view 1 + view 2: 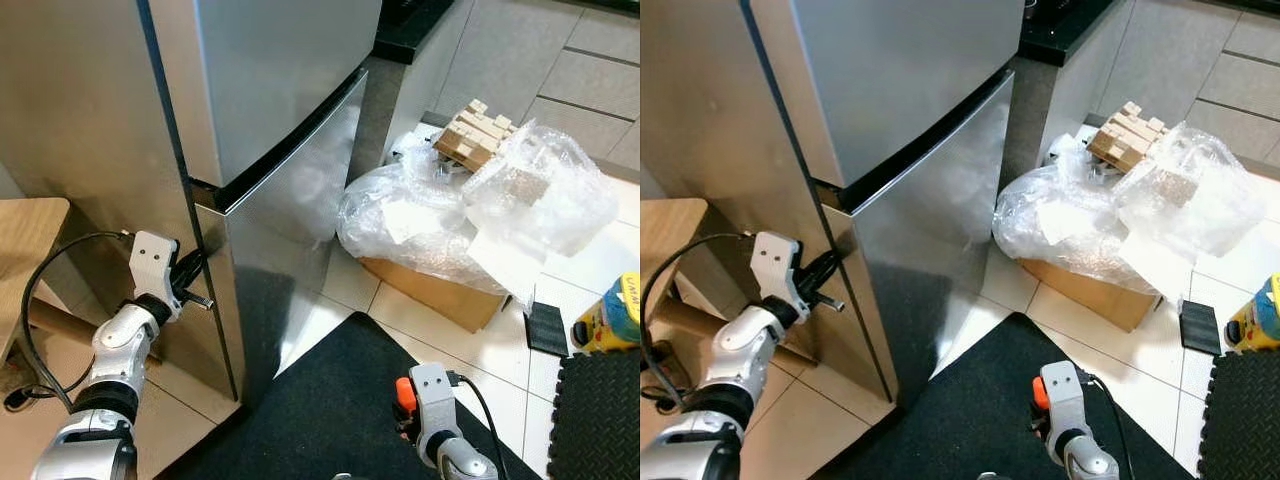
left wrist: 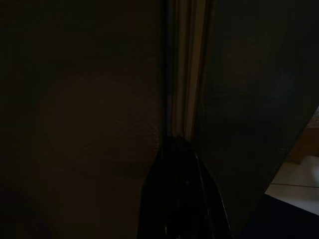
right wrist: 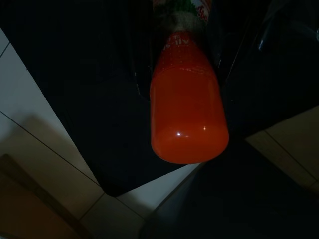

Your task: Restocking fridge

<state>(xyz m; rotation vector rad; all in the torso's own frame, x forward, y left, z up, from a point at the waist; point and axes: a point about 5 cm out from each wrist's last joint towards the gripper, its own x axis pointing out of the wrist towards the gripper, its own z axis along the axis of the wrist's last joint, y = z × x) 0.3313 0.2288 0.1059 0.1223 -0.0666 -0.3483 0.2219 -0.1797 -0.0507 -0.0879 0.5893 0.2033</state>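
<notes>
The stainless steel fridge [image 1: 270, 80] stands in front of me with both doors closed. My left gripper [image 1: 195, 287] is at the left edge of the lower door [image 1: 290, 240], just under the dark gap between the two doors. Its black fingers [image 2: 182, 189] are pressed together with their tips in the seam between door and fridge side. My right gripper [image 1: 412, 405] hangs low over the black mat [image 1: 330, 410], shut on an orange bottle [image 3: 189, 109] that has a printed label near the fingers.
A cardboard box [image 1: 440, 290] heaped with clear plastic wrap [image 1: 480, 210] and wooden blocks [image 1: 475, 135] stands right of the fridge. A yellow and blue bottle [image 1: 612, 315] and a foam mat [image 1: 600, 415] are at the far right. A wooden table [image 1: 28, 240] stands at the left.
</notes>
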